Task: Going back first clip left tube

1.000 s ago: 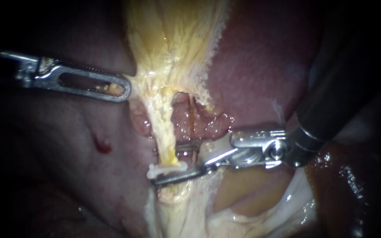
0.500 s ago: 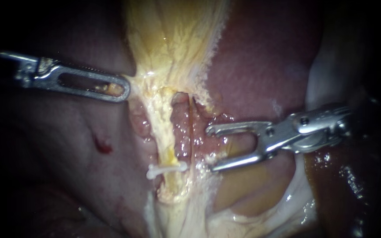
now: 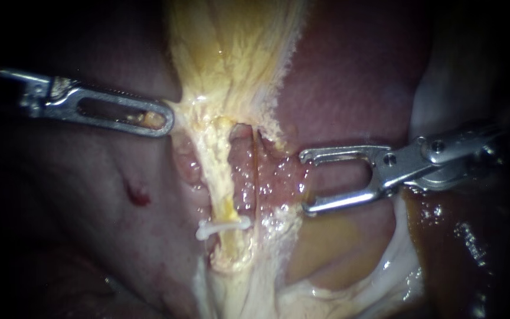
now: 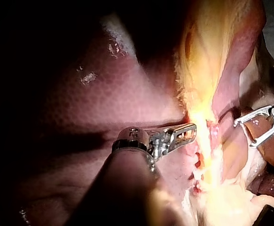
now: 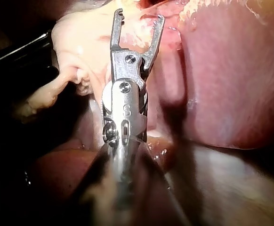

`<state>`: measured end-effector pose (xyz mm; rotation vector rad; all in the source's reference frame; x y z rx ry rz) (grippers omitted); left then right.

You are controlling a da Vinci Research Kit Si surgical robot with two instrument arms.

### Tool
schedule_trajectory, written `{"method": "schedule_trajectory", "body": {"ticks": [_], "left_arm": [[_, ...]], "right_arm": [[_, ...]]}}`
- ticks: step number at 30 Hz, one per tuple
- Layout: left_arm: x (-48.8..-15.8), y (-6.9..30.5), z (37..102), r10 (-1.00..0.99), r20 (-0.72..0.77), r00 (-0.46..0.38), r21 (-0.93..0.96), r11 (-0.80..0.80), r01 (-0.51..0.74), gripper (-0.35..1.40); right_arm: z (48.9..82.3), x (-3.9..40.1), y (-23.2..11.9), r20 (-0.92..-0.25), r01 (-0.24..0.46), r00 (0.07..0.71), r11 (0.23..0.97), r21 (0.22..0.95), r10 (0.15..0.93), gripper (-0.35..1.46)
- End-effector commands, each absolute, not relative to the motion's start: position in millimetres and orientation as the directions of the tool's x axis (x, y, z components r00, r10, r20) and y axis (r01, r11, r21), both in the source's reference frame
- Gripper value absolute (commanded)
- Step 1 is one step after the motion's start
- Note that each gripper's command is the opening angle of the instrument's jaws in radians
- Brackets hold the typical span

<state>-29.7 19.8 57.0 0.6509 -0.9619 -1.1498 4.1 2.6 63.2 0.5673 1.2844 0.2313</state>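
Note:
A white clip (image 3: 222, 226) sits across the pale yellow left tube (image 3: 218, 177), low on it. A thinner right tube (image 3: 257, 171) runs just beside it. My right instrument (image 3: 305, 182) stands to the right of both tubes, jaws open and empty, apart from the clip. In the right wrist view its jaws (image 5: 138, 18) gape ahead toward pale tissue. My left instrument (image 3: 165, 121) is shut on the yellow edge of the gallbladder tissue (image 3: 231, 53), holding it to the left; in the left wrist view its jaws (image 4: 188, 133) meet that tissue.
Dark red liver (image 3: 349, 88) lies behind and to the right of the tubes. Whitish, wet tissue (image 3: 349, 277) lies below the right instrument. A small red spot (image 3: 138, 196) marks the liver surface at left. My right instrument (image 4: 244, 133) also shows in the left wrist view.
The right instrument's jaws have come off the clip, opened, and drawn back to the right. The clip has stayed on the left tube. The left instrument has not moved.

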Motion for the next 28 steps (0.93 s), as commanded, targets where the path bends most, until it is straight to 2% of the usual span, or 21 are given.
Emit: {"method": "schedule_trajectory", "body": {"ticks": [1,15,28], "left_arm": [[-30.0,19.7,57.5,-0.950,0.293,0.103,0.834,0.307,0.459,-0.35],[-34.6,18.9,61.9,-0.947,0.300,0.117,0.831,0.320,0.455,-0.35],[-34.8,18.8,62.1,-0.947,0.300,0.119,0.829,0.320,0.458,-0.35]], "right_arm": [[63.2,4.0,2.7,-0.838,0.146,0.283,0.843,0.518,0.467,0.50],[62.8,3.4,3.0,-0.837,0.148,0.283,0.841,0.521,0.469,0.50],[62.3,3.3,3.2,-0.839,0.150,0.281,0.842,0.518,0.466,0.50]]}}
